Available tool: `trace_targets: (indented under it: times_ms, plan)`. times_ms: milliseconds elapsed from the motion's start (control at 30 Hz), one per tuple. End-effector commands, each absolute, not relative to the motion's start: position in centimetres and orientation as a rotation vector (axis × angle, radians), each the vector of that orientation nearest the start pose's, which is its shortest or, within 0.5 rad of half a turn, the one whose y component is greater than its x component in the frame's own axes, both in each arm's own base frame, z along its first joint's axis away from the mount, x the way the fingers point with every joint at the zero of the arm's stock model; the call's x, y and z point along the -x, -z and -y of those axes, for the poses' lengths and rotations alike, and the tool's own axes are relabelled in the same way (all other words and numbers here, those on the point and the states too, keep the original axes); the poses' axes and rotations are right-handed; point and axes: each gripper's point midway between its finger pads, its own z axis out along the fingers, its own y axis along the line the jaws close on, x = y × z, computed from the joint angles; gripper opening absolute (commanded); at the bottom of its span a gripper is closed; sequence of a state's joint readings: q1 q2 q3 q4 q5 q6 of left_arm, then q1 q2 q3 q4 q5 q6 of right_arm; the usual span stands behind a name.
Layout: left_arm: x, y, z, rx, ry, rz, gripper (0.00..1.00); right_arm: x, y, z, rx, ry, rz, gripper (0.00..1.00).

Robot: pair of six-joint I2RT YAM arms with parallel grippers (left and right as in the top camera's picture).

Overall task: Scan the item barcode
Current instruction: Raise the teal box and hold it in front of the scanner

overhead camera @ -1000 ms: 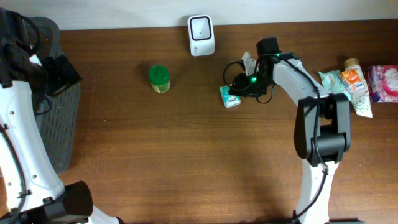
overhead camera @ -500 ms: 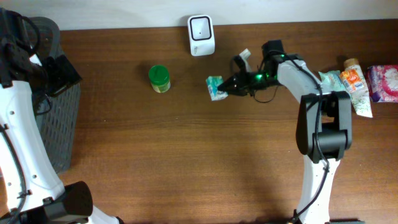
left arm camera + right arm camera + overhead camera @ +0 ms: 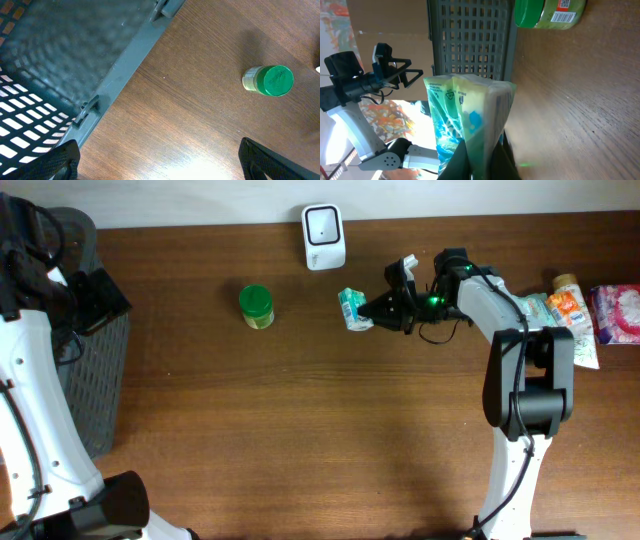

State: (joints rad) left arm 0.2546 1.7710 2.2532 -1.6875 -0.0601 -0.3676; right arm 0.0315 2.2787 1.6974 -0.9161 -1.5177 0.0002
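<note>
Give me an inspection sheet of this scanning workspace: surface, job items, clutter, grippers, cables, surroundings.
Surface: brown wooden table, no spills seen.
Job's things: teal packet held near the white scanner at the back edge.
Clutter: green-lidded jar left of the packet; packaged goods at the right edge; grey basket at the left.
Grippers: left gripper open, beside the basket; right gripper shut on the teal packet.
Cables: black cable looped at the right wrist.
Surroundings: pale wall behind the table.

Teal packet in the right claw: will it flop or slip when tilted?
Probably soft: the teal packet narrows where the right claw pinches it. Its glossy wrap may slip. Likely light, since it is held by one edge without sagging.
</note>
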Motion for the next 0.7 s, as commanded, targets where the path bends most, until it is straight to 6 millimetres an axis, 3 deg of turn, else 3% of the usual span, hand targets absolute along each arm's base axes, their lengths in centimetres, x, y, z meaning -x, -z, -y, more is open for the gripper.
trace_targets:
  times_ms: [0, 133, 267, 667]
  plan:
    - [-33.1, -31.6, -9.9, 0.883, -0.061, -2.608, 0.99, -42.4, -17.9, -18.6, 0.177, -2.150, -2.185, 0.04]
    - [-33.1, -31.6, -9.9, 0.883, -0.061, -2.608, 0.99, -41.6, -21.6, -18.5, 0.268, -2.101, -2.132, 0.04]
    - [-33.1, -31.6, -9.9, 0.883, -0.061, -2.608, 0.99, -41.2, -23.3, -18.5, 0.311, -2.076, -2.106, 0.04]
    - [-33.1, -31.6, -9.9, 0.883, -0.061, -2.608, 0.99, -41.0, -23.3, -18.5, 0.323, -2.071, -2.101, 0.04]
